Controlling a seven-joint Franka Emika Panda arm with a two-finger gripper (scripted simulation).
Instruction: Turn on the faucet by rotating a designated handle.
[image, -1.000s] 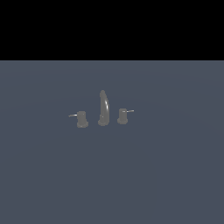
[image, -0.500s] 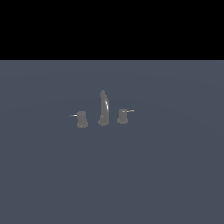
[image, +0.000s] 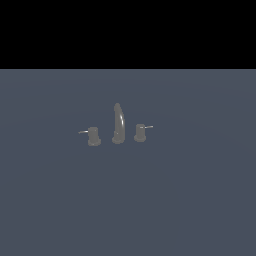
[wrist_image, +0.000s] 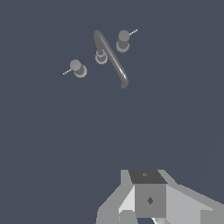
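Note:
The faucet (image: 118, 124) is a small dull-grey set standing on the grey-blue floor (image: 190, 200). Its tall curved spout (wrist_image: 111, 57) rises between two stubby knobs. The handle (image: 93, 136) is the knob on the exterior view's left, and its thin lever rod points further to that side. The wrist view looks down on the handle (wrist_image: 78, 68) from well above. My gripper (wrist_image: 148, 194) shows only as grey blocks at the edge of the wrist view, far from the faucet and touching nothing. Its fingers are not clear enough to read. The arm is absent from the exterior view.
The matching knob (image: 140, 132) stands on the exterior view's right of the spout, with its lever rod pointing right. In the wrist view this knob (wrist_image: 123, 40) lies beyond the spout base.

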